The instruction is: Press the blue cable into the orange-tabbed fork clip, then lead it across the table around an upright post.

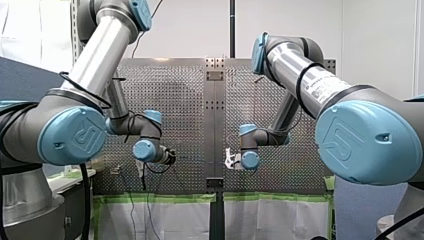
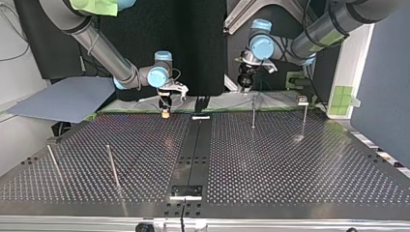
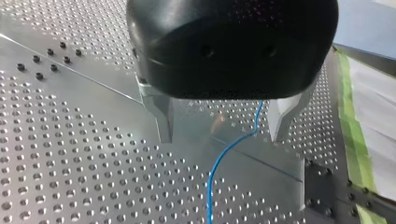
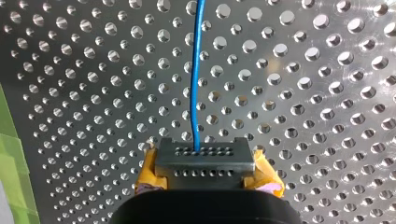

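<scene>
My left gripper [image 3: 222,137]: 2 metal fingers spread wide, blue cable [image 3: 210,177] between them. My right gripper [image 4: 204,161]: yellow-padded, clamped on the blue cable.

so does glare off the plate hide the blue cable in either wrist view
No. Left wrist view: a sheen on the perforated metal table under the open black left gripper, yet the thin blue cable stands out. Right wrist view: hole rims glint, cable plain.

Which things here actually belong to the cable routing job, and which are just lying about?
Job:
blue cable
upright post
my left gripper, open over the cable

Lying about:
blue-grey sheet beside the table
green tape squares
</scene>
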### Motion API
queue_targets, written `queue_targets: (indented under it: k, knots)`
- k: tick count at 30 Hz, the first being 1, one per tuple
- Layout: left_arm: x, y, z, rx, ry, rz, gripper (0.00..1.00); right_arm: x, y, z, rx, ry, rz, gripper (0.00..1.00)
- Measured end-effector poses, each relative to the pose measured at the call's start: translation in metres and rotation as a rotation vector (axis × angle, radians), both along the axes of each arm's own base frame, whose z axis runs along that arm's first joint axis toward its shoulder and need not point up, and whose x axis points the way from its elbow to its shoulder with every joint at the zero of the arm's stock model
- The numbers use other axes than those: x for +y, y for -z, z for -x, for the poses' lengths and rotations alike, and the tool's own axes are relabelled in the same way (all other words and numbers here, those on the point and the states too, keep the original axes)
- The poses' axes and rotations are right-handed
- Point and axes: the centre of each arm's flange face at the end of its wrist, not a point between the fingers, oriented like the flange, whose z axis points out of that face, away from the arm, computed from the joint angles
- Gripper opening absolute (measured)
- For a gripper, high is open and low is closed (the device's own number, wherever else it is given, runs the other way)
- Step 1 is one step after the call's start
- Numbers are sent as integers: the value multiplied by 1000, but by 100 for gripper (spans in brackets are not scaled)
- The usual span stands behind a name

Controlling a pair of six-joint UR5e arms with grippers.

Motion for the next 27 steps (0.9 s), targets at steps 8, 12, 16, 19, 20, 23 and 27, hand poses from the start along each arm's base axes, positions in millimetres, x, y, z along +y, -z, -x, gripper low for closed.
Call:
queue_targets:
  k: [8, 12, 16, 19, 20, 23, 27]
  knots:
    - [-25, 5, 6, 16, -16, 45, 100, 0, 0, 0, -1, 0, 1, 0]
    - [-30, 12, -1, 26, -39, 44, 100, 0, 0, 0, 1, -3, -1, 0]
    - [-28, 12, -13, 23, -73, 38, 100, 1, 0, -1, 2, -3, -2, 0]
    - [-24, 7, -26, 11, -96, 32, 100, 1, 0, 0, 1, -3, -1, 0]
    - [-23, 5, -30, 5, -100, 31, 100, 1, 0, -1, 1, -3, -1, 0]
    - [-22, -1, -43, -16, -110, 32, 100, 1, 0, 0, 1, -3, -1, 0]
    - [-18, -5, -54, -31, -118, 33, 100, 0, 0, 0, 1, -2, -1, 0]
